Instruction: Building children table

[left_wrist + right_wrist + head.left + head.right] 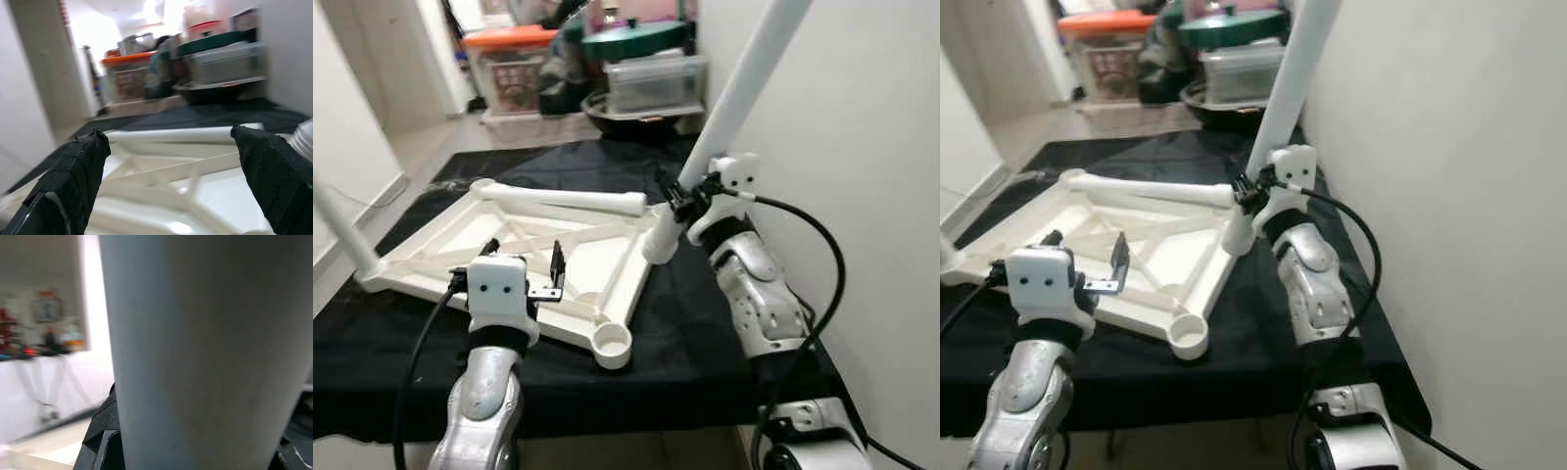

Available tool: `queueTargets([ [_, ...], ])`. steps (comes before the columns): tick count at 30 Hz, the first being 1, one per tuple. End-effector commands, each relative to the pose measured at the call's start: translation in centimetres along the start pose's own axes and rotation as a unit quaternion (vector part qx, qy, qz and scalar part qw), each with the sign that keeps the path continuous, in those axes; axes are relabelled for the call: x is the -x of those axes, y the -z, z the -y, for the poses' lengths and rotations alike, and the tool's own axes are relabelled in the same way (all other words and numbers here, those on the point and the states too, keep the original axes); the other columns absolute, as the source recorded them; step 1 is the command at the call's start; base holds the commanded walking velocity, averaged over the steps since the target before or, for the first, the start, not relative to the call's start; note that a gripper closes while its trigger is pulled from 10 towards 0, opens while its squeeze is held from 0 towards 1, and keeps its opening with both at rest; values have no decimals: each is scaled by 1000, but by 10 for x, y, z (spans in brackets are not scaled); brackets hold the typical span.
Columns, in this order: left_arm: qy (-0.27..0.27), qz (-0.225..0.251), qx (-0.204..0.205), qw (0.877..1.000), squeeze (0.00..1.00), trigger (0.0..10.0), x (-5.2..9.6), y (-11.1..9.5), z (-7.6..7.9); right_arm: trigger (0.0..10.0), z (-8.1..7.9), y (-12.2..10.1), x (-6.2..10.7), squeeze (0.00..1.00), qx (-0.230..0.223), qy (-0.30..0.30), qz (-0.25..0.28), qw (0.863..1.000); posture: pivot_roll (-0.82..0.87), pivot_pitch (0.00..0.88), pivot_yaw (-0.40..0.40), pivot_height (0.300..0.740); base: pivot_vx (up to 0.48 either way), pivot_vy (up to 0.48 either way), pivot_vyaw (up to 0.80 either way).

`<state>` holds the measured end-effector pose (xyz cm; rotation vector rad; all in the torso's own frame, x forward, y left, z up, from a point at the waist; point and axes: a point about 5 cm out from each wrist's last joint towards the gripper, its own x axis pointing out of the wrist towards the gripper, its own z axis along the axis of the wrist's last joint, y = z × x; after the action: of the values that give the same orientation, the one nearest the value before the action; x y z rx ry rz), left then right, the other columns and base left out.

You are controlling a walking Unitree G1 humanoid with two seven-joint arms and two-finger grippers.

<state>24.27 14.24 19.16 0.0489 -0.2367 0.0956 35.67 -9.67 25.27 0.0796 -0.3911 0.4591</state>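
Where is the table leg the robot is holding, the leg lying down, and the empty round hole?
held leg (744,83), left eye view, mid shaft.
lying leg (563,200), left eye view, middle.
round socket (612,342), left eye view, rim.

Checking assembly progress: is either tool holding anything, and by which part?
The right tool grips the white table leg near its lower end; the left tool is open, holding nothing.

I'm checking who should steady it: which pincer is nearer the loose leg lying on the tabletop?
Right. The right pincer grips the upright leg just beside the lying leg's end; the left pincer hovers open over the tabletop underside, nearer the robot.
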Motion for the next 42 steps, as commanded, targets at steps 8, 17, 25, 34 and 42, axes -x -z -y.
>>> queueTargets([
  [8, 1, -19, 1, 1000, 0, 10000, 7, 5, -1, 10000, 12, 2, -18, 0, 1, -38, -47, 998, -33, 6, 21, 740, 0, 0, 411],
  [17, -2, -38, -1, 999, 0, 10000, 18, 6, -4, 10000, 29, -2, -38, 0, -96, -143, -104, 980, -19, 73, 4, 740, 0, 0, 0],
  [25, 9, -48, 2, 999, 0, 10000, 25, 7, -7, 10000, 13, -27, -46, 0, -116, -301, -65, 944, -24, 101, 45, 740, 0, 0, 0],
  [34, 24, -46, 15, 999, 0, 10000, 30, -1, -4, 10000, 1, -24, -51, 0, -84, -389, -104, 912, 43, 144, 41, 740, 0, 0, 0],
  [42, 21, -54, 21, 998, 0, 10000, 42, -5, -4, 10000, -2, -29, -43, 0, -109, -485, -93, 863, 51, 169, 22, 740, 0, 0, 0],
])
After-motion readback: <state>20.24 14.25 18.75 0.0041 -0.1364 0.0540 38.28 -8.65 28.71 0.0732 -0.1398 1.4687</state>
